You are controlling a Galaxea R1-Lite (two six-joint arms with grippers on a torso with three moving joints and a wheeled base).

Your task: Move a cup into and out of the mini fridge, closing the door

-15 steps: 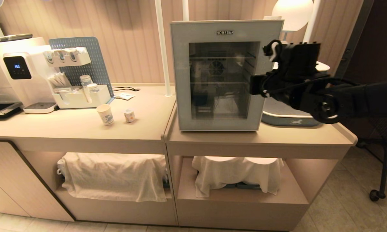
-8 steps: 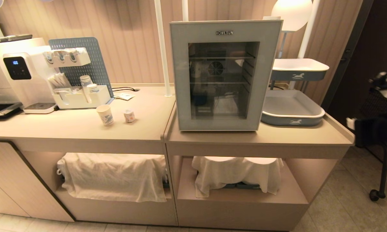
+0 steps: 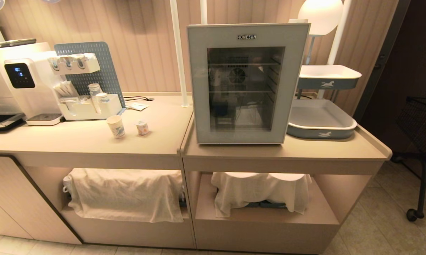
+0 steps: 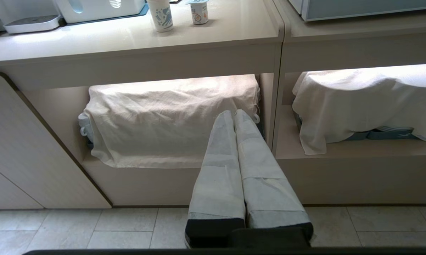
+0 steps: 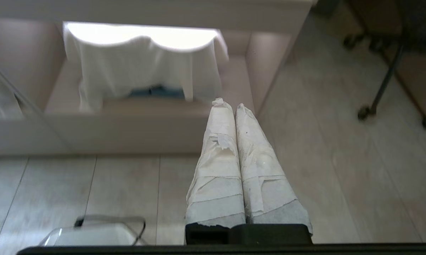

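A: Largest item first?
B: Table, long and beige, in two joined sections, with open shelves beneath. White cloths were draped over whatever sat on those shelves.

A: Next?
B: Mini fridge, white, standing upright on the right-hand section. Its door was shut flush, grey-white frame around dark glass, "HOMESUN" at the top. Wire shelves and a round fan showed through the glass.

A: And beside it?
B: Grey-and-white trays to its right. On the far left, a white water dispenser with a black screen, then a white organiser against a blue pegboard.

A: The cup?
B: Cup, white with blue print, upright on the left section of the table, well apart from the fridge. A small foil-lidded tub stood just beside it.

A: The arms?
B: Neither appeared in the head view. Left gripper hung low before the lower shelves, fingers pressed together, empty. Right gripper pointed towards the floor near the right shelf, fingers likewise closed on nothing.
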